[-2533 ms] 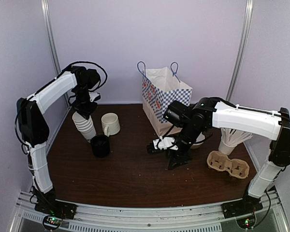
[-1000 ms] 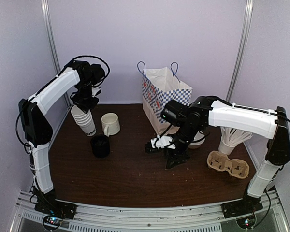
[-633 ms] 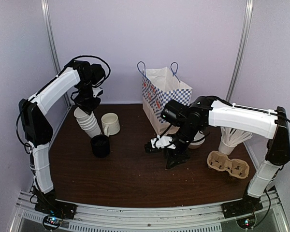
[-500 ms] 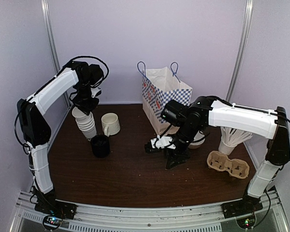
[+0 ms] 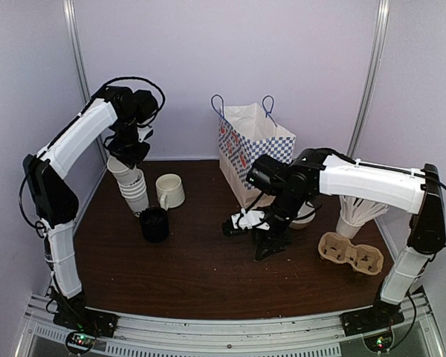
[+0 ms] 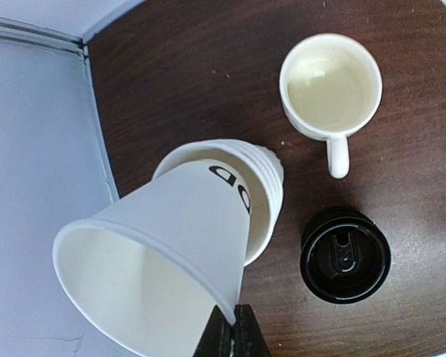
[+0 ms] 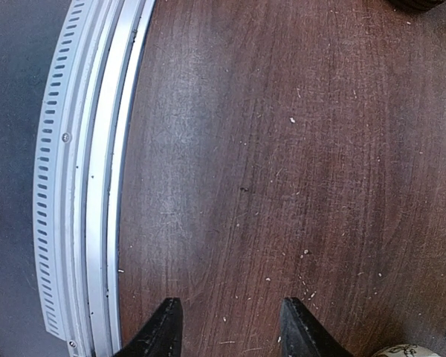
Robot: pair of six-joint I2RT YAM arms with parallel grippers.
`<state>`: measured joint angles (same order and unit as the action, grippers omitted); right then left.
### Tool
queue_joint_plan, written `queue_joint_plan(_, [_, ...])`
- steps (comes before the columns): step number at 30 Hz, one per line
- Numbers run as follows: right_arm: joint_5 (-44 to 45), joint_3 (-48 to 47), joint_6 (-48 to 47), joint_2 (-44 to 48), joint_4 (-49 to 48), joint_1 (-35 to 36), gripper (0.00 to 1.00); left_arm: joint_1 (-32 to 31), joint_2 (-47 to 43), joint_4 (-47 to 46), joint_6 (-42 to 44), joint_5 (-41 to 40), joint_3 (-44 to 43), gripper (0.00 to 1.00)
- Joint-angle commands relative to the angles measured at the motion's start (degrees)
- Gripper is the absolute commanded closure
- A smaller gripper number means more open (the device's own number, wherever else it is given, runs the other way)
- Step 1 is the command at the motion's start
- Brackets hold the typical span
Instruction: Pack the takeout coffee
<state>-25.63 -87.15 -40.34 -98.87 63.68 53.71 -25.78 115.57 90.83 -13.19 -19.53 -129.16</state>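
Cup (image 6: 171,245): tilted, half out of the stack (image 6: 266,182), just left of the mug (image 6: 331,85).
Left gripper (image 6: 230,335): I'm pinching its rim to peel one free.
Lid (image 6: 345,254): my side of the mug.
Right gripper (image 7: 227,327): half open, holding nothing.

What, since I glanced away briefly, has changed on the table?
The left gripper, shut on the rim of the top paper cup, has raised it, tilted, partly out of the stack. The right gripper barely shifted; mug and black lid stayed put.
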Motion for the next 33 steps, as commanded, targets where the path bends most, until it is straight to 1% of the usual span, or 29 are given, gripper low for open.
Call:
queue_joint_plan(1, [0.8, -2.0, -0.4, -0.2, 1.7, 0.0, 0.52, -1.1, -6.4, 1.8, -0.9, -4.0, -5.1, 1.00])
queue_joint_plan(4, [0.3, -3.6, -0.8, 0.5, 2.5, -1.7, 0.52, -1.2, -8.9, 1.8, -0.7, -4.8, -5.3, 1.00])
queue_joint_plan(6, [-1.1, -4.5, -0.6, 1.0, 3.2, -3.4, 0.52, -2.0, -10.9, 1.3, -0.1, -3.4, -5.5, 1.00])
queue_joint_plan(9, [-4.4, -4.3, 0.7, 2.2, 2.4, -7.2, 0.52, -5.6, -14.2, -1.9, 3.3, -0.6, -5.3, 1.00])
queue_joint_plan(10, [-5.7, -3.8, 1.6, 2.7, 1.4, -8.7, 0.51, -7.3, -15.1, -3.2, 4.9, 1.4, -4.9, 1.00])
queue_joint_plan(12, [-8.4, -2.1, 4.0, 3.9, -1.0, -12.1, 0.50, -11.0, -16.6, -5.7, 6.8, 4.8, -2.3, 1.00])
queue_joint_plan(14, [-10.1, 0.7, 6.5, 5.8, -4.6, -15.8, 0.48, -14.8, -16.3, -5.9, 7.9, 6.7, -0.8, 1.00])
queue_joint_plan(17, [-11.1, 8.9, 10.4, 9.5, -12.1, -21.5, 0.46, -20.3, -15.6, -5.8, 10.4, 11.0, 2.5, 1.00])
queue_joint_plan(19, [-17.0, 14.8, 13.2, 11.6, -16.4, -26.4, 0.45, -23.3, -15.2, -5.6, 11.6, 11.9, 5.6, 1.00])
queue_joint_plan(21, [-21.5, 18.8, 14.2, 12.1, -18.3, -29.7, 0.45, -25.8, -14.6, -5.8, 12.2, 13.3, 7.7, 1.00])
queue_joint_plan(24, [-22.6, 22.3, 14.2, 12.7, -21.3, -30.8, 0.45, -30.1, -13.0, -6.4, 12.6, 16.3, 9.9, 1.00])
queue_joint_plan(26, [-22.6, 23.1, 14.7, 12.7, -23.4, -30.8, 0.45, -33.9, -11.2, -6.7, 14.8, 16.7, 10.5, 1.00])
queue_joint_plan(28, [-20.4, 22.6, 14.3, 12.1, -23.8, -30.6, 0.45, -37.1, -8.8, -6.7, 17.1, 16.8, 10.8, 1.00])
queue_joint_plan(30, [-18.1, 22.2, 14.0, 11.7, -24.3, -30.4, 0.45, -39.0, -6.7, -6.7, 18.5, 16.4, 11.6, 1.00])
queue_joint_plan(33, [-16.5, 22.2, 13.2, 12.0, -24.1, -29.9, 0.45, -40.1, -3.5, -7.0, 18.8, 14.9, 11.7, 1.00])
